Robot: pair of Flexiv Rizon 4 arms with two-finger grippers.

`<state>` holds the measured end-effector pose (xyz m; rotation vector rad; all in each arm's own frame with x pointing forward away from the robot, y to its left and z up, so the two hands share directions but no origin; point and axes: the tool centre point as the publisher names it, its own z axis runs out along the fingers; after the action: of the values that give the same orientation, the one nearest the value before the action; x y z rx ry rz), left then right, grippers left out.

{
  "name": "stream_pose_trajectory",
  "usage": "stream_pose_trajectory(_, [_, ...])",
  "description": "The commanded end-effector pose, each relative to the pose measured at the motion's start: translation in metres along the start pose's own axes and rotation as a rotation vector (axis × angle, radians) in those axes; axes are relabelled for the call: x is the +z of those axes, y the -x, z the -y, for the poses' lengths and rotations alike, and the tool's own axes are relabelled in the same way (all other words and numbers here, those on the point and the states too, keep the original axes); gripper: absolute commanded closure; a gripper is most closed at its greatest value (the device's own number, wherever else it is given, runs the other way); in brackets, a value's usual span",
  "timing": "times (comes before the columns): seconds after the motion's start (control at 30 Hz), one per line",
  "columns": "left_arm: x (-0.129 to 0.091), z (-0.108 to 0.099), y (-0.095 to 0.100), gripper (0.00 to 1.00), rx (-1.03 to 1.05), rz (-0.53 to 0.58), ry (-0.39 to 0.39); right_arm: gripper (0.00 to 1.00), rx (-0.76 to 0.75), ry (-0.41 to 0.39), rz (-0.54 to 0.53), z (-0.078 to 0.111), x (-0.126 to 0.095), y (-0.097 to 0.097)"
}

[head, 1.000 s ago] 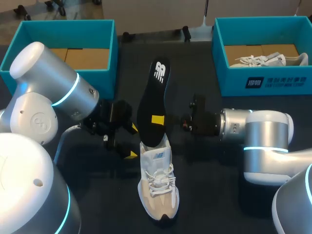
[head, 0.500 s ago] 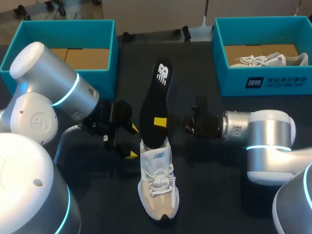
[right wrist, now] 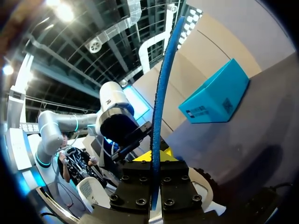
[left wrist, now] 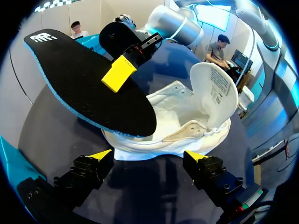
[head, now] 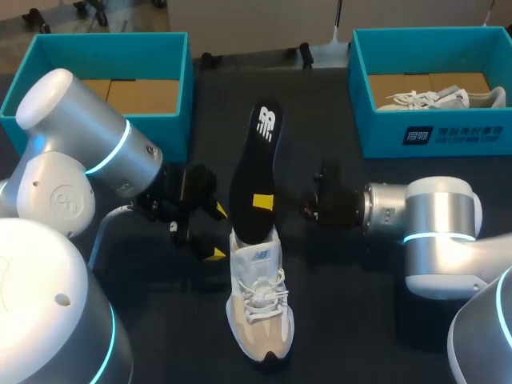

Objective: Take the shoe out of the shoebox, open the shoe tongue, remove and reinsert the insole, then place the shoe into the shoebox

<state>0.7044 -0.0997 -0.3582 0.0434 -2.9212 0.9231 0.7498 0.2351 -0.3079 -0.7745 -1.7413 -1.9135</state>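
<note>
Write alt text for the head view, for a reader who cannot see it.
The right tool grips a black insole, one end at the opening of a white shoe on the dark table. The left tool is open beside the shoe. A teal left shoebox and right shoebox stand at the far corners.

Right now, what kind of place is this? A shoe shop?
Probably a robot test lab, not a shop. My right gripper is shut on a black insole over a white shoe on a dark table, with a teal left shoebox and right shoebox behind.
</note>
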Motion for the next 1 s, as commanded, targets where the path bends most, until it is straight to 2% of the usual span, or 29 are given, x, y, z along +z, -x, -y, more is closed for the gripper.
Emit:
stream_pose_trajectory(0.03, [0.001, -0.001, -0.001, 0.0, 0.0, 0.003, 0.0, 1.0, -0.001, -0.004, -0.002, 0.004, -0.001, 0.0])
stream_pose_trajectory(0.43, [0.001, -0.001, -0.001, 0.0, 0.0, 0.003, 0.0, 1.0, 0.004, -0.011, 0.004, 0.01, -0.005, 0.003])
stream_pose_trajectory(1.0, [0.001, -0.001, -0.001, 0.0, 0.0, 0.003, 0.0, 1.0, 0.053, -0.031, 0.023, 0.031, -0.006, 0.001])
